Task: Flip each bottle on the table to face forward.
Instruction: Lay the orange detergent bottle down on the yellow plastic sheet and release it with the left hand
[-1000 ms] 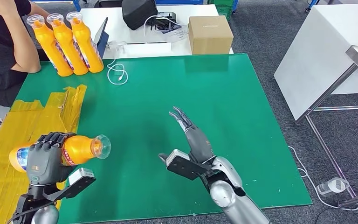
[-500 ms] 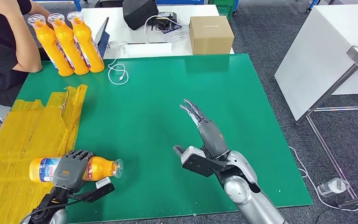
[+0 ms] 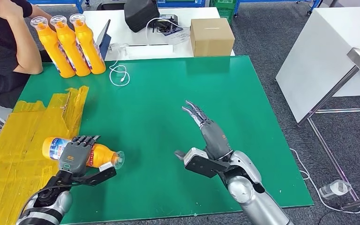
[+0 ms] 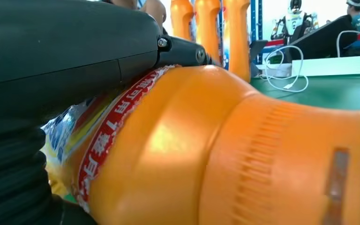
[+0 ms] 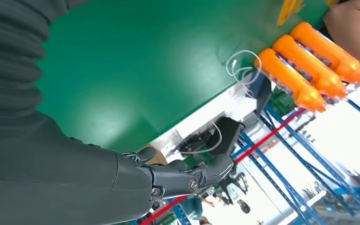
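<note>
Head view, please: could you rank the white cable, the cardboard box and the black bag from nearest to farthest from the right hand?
From the right hand:
1. White cable, far-left on the green mat's edge.
2. Cardboard box, on the white table straight beyond.
3. Black bag, farther back, left of the box.

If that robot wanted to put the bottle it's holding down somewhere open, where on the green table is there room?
The widest bare stretch of the green table lies between the white cable and the right hand, and on out to the far right corner. It is crowded at the far left corner, where three upright bottles stand, and along the left, where yellow sheeting lies beside the held bottle.
</note>
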`<action>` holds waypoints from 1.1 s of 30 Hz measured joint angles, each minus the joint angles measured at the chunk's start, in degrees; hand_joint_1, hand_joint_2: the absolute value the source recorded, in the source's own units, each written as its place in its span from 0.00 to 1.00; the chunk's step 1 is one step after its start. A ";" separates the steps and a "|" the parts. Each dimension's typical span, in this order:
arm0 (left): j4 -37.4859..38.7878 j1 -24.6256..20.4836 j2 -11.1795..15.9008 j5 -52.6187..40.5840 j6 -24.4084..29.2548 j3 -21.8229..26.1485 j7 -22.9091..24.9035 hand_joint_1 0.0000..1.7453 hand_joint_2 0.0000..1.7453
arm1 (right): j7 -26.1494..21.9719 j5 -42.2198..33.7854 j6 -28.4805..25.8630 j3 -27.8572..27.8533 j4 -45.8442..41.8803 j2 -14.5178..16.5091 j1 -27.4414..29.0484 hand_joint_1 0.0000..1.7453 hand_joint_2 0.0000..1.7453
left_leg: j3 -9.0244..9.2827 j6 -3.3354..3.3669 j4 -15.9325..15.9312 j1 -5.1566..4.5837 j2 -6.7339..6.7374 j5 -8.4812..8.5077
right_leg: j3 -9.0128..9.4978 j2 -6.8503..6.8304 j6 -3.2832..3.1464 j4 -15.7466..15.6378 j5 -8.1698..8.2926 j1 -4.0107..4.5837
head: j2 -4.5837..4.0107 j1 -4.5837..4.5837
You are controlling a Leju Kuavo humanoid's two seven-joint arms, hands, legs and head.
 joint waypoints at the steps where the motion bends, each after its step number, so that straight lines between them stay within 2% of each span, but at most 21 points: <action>1: 0.07 -0.05 0.03 0.40 -0.15 -0.01 -0.22 0.00 0.00 | 0.29 -0.07 0.27 -0.02 0.16 -0.15 -0.15 0.00 1.00 | 0.00 0.00 0.00 0.00 0.00 0.00 | 0.01 0.00 0.00 0.00 0.00 0.00 | 0.00 0.00; 11: 2.67 -2.26 0.13 3.58 -4.70 -0.90 -0.96 0.00 0.00 | 1.08 0.01 2.31 -0.70 3.06 -2.50 -1.32 0.00 1.00 | 0.01 0.02 0.02 -0.06 -0.09 0.02 | 0.03 -0.05 0.00 0.00 0.00 -0.05 | 0.00 0.01; 16: 4.66 -3.69 0.16 2.05 -5.03 -1.97 2.39 0.00 0.00 | 1.94 1.71 2.56 -1.02 3.96 -3.64 -1.21 0.00 1.00 | 0.01 0.02 0.02 -0.07 -0.12 0.02 | 0.02 -0.08 0.01 -0.01 0.00 -0.05 | 0.00 0.00; 21: 5.92 -4.86 0.19 1.76 -3.92 -2.74 3.48 0.00 0.00 | 2.96 2.94 2.96 -1.11 4.96 -4.46 -1.25 0.00 1.00 | 0.02 0.02 0.01 -0.05 -0.09 0.02 | 0.02 -0.06 0.00 0.00 0.00 -0.04 | 0.00 0.00; 23: 5.66 -4.62 0.12 3.10 -1.67 -2.73 2.90 0.00 0.00 | 3.34 3.73 2.87 -1.29 5.59 -4.66 -1.09 0.00 0.50 | 0.02 0.02 0.02 -0.05 -0.05 0.03 | 0.00 -0.05 0.00 0.00 0.00 -0.04 | 0.00 0.00; 25: 3.33 -2.99 -0.38 7.81 0.83 -2.17 0.16 0.00 0.00 | 2.87 4.43 2.00 -1.85 5.94 -4.74 -0.14 0.00 0.00 | 0.00 0.02 0.03 -0.05 0.00 0.03 | -0.04 -0.03 0.00 0.00 0.00 -0.04 | 0.00 -0.01; 27: -3.21 -0.43 -2.00 18.17 1.17 -0.29 -4.82 0.00 0.00 | 2.03 6.33 0.70 -2.74 5.69 -4.50 1.78 0.00 0.00 | -0.11 0.02 0.04 -0.05 -0.03 0.02 | -0.14 -0.03 0.01 0.00 0.00 -0.04 | 0.00 0.01; 29: -11.69 1.24 -4.36 28.78 -1.67 2.00 -8.18 0.00 0.00 | 1.96 9.20 -0.01 -3.24 5.35 -3.48 3.58 0.00 0.00 | -0.31 0.03 0.04 -0.06 -0.05 0.02 | -0.28 -0.04 0.01 0.00 0.00 -0.05 | 0.00 0.02; 33: -23.55 2.70 -7.24 36.71 -8.61 3.40 -8.49 0.00 0.00 | 2.54 12.29 -1.21 -3.02 6.14 -0.15 5.37 0.00 0.00 | -0.42 0.03 0.03 -0.06 0.05 -0.01 | -0.44 0.04 0.01 -0.02 0.00 -0.04 | 0.00 0.01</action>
